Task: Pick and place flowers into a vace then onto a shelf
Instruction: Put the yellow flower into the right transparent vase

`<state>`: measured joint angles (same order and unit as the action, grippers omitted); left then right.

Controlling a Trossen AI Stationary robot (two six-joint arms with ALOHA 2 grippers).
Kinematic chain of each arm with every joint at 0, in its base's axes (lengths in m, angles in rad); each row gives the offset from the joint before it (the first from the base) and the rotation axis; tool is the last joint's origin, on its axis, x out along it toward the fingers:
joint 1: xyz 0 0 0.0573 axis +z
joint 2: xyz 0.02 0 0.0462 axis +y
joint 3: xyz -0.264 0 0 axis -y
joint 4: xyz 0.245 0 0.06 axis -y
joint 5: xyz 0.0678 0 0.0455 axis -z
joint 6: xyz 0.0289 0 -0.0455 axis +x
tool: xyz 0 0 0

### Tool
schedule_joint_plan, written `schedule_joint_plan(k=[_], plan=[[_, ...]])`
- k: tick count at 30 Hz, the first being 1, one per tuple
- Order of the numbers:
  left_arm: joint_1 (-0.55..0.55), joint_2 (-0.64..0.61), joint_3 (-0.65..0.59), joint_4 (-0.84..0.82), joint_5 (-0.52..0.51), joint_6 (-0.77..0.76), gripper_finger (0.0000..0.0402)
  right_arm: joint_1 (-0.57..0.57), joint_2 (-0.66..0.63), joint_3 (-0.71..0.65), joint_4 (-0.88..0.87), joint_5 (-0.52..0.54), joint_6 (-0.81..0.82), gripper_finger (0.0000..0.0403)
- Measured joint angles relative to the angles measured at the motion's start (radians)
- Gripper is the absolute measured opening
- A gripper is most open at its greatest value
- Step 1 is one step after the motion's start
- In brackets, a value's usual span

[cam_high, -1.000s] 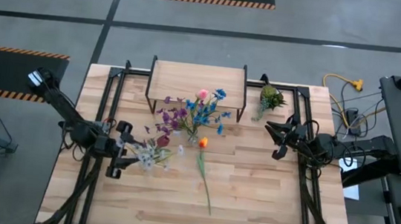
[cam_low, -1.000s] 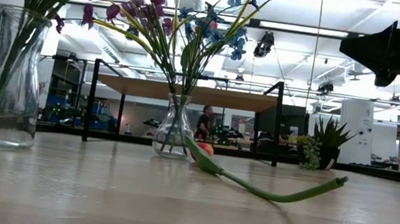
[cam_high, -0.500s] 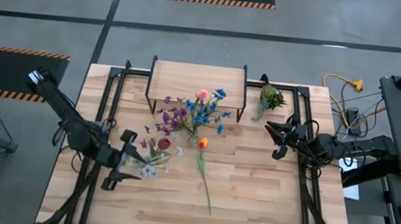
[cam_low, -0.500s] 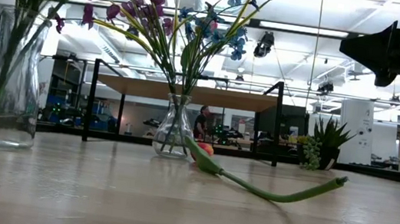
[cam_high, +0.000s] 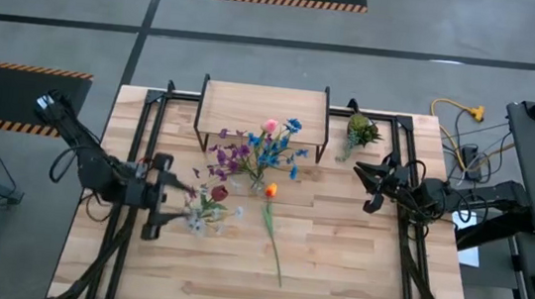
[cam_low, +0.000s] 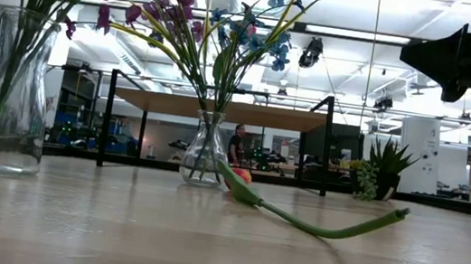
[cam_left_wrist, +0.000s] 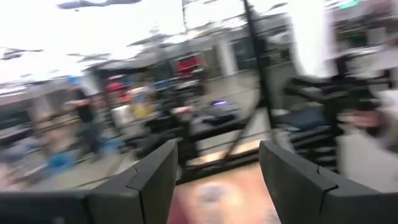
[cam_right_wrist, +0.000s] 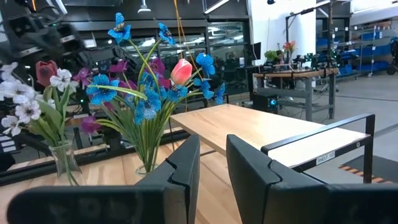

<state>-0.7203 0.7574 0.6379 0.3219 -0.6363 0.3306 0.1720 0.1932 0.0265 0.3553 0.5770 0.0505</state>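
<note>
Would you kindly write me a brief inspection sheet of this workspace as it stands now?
Surface: wooden table, bare at the near side.
Job's things: shelf empty; centre vase holds purple, blue and pink flowers; left vase holds a bunch; orange flower lies loose on the table.
Clutter: leafy sprig beside the shelf.
Grippers: left claw open, empty, beside the left vase; right claw raised, empty, fingers slightly apart.
Cables: yellow cable on the floor.
Surroundings: a person far behind.
</note>
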Motion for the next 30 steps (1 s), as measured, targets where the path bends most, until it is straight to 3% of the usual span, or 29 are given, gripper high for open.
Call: schedule_joint_plan(k=[9, 14, 18, 26, 30], plan=[[0.192, -0.044, -0.003, -0.013, 0.055, 0.060, 0.0210, 0.000, 0.000, 0.000, 0.001, 0.000, 0.002, 0.0072], [0.238, -0.169, -0.006, -0.104, 0.059, 0.067, 0.0210, 0.000, 0.000, 0.000, 0.000, 0.000, 0.002, 0.0072], [0.239, -0.278, -0.077, -0.134, 0.059, 0.002, 0.0209, 0.000, 0.000, 0.000, 0.023, -0.021, 0.025, 0.0072], [0.239, -0.410, -0.282, -0.085, 0.073, -0.070, 0.0170, 0.000, 0.000, 0.000, 0.093, -0.255, 0.023, 0.0073], [0.239, -0.484, -0.354, -0.074, 0.135, -0.089, 0.0134, 0.000, 0.000, 0.000, 0.118, -0.297, 0.018, 0.0073]])
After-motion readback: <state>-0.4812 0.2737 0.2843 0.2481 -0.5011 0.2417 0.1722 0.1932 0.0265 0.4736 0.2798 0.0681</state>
